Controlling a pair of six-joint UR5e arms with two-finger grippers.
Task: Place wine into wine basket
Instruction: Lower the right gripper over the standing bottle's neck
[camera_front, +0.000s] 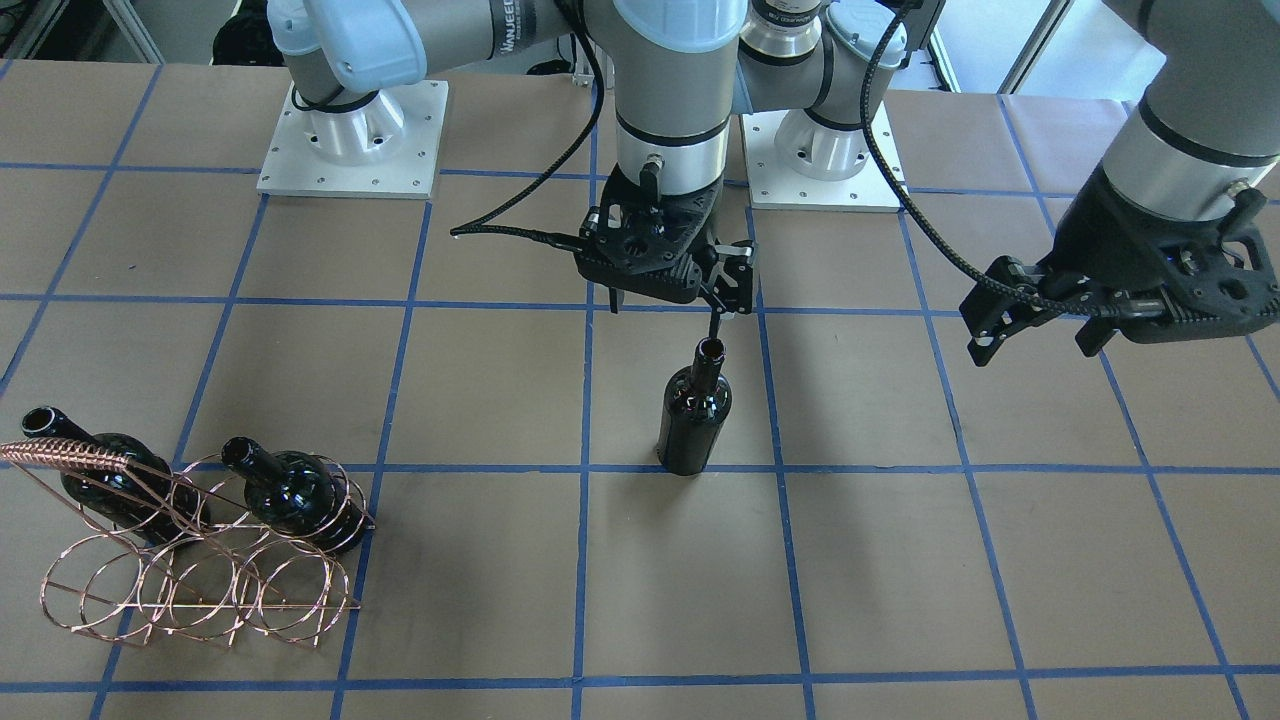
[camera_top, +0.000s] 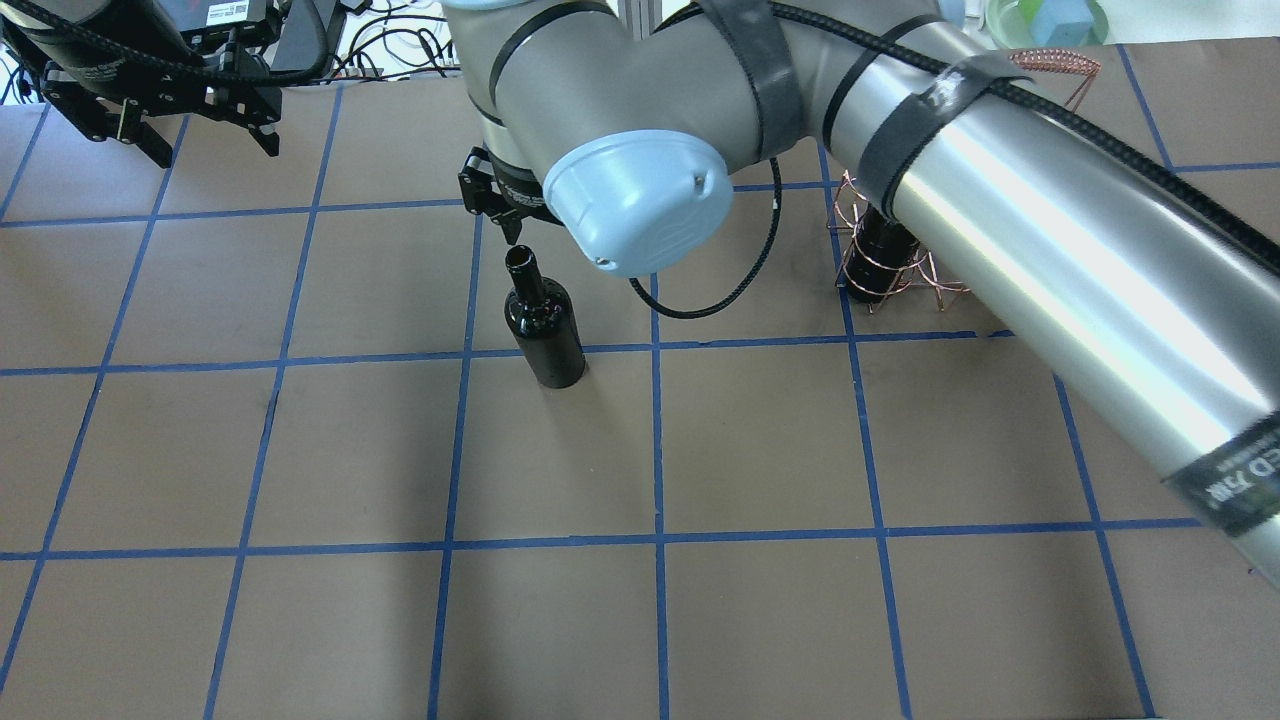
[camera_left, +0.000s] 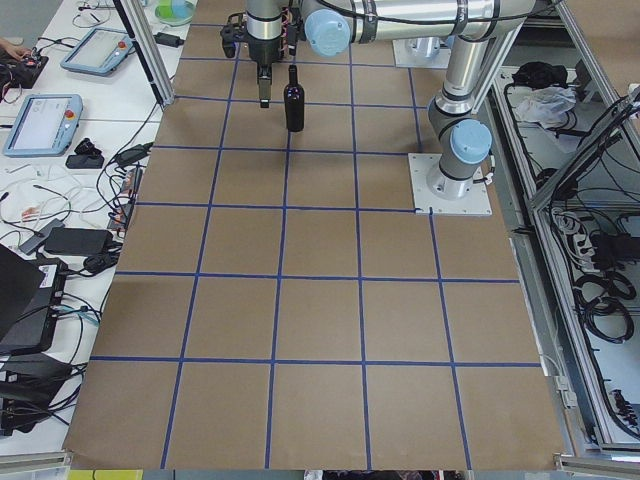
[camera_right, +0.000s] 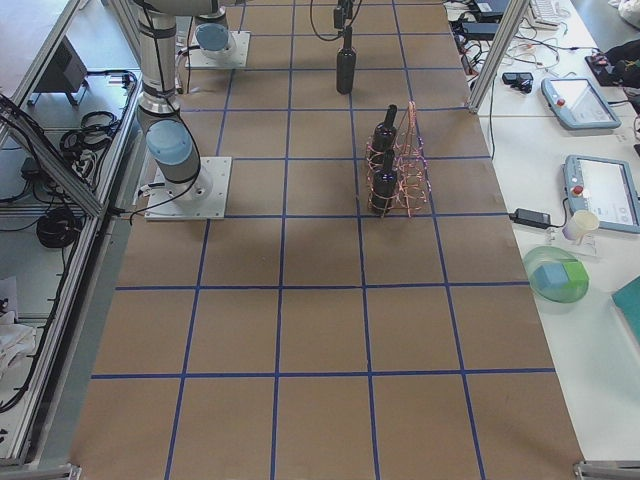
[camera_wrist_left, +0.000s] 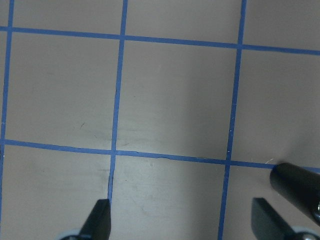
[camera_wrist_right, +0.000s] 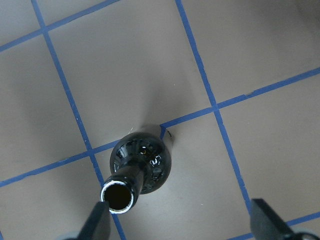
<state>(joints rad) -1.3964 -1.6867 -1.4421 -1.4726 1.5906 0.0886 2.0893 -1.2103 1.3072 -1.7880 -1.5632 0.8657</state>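
One black wine bottle (camera_front: 695, 415) stands upright on the table, also seen from above (camera_top: 545, 325). My right gripper (camera_front: 662, 312) hangs open just above it. In the right wrist view (camera_wrist_right: 182, 225) the bottle's open mouth (camera_wrist_right: 119, 196) lies close to one finger, off centre between the jaws. The copper wire wine basket (camera_front: 190, 560) stands away from the bottle and holds two alike bottles (camera_front: 110, 470) (camera_front: 290, 490), lying tilted. My left gripper (camera_front: 1035, 345) is open and empty, raised above the table to the side; its wrist view (camera_wrist_left: 182, 225) shows the table and part of the black bottle.
The right arm (camera_top: 1000, 220) hides most of the basket (camera_top: 890, 260) in the overhead view. The table is brown paper with a blue tape grid (camera_front: 585, 470). The two arm bases (camera_front: 350, 140) (camera_front: 825, 150) stand on the robot's side of the table.
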